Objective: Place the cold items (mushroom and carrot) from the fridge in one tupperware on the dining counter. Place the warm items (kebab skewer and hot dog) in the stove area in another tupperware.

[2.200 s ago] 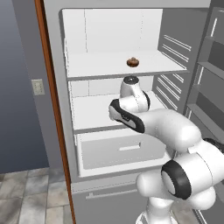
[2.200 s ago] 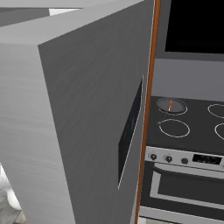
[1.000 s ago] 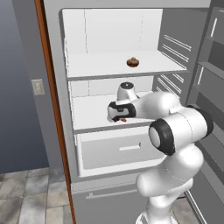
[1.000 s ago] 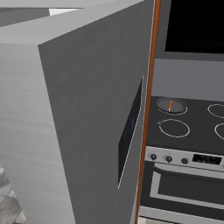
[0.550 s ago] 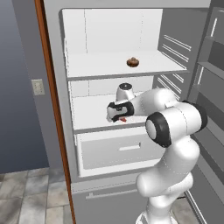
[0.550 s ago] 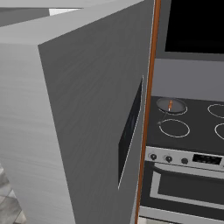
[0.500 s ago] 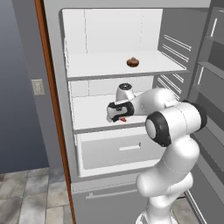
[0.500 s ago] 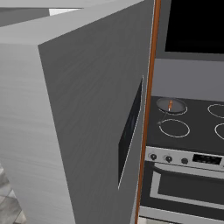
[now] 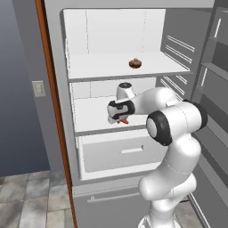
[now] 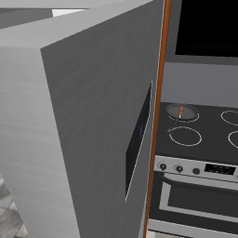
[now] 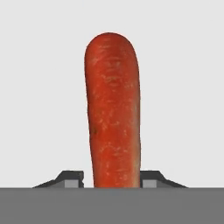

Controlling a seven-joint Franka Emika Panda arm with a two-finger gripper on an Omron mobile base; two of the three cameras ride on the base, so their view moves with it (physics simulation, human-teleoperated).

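The grey fridge [image 9: 89,67] stands open with its white shelves showing. A small brown mushroom [image 9: 136,63] sits on the upper shelf. My arm reaches onto the middle shelf, where the gripper [image 9: 119,119] points down at the orange-red carrot [image 9: 124,120]. In the hand view the carrot [image 11: 113,113] runs straight up between the two dark fingertips [image 11: 72,179], with a gap still showing beside the left one; the gripper [image 11: 111,180] is not yet shut on it. The carrot still lies on the white shelf. The tupperwares, the dining counter and the hot dog are out of view.
Below the middle shelf is a white drawer [image 9: 120,151] with a slot handle. The open fridge door [image 10: 83,116] blocks the left of the right base view. Beside it stands a stove [image 10: 204,139] with a small pan [image 10: 181,111] holding a thin orange item.
The arm has pushed further onto the middle shelf and lowered over the carrot. In the last half second the fingers have closed in on the carrot. The mushroom has not moved.
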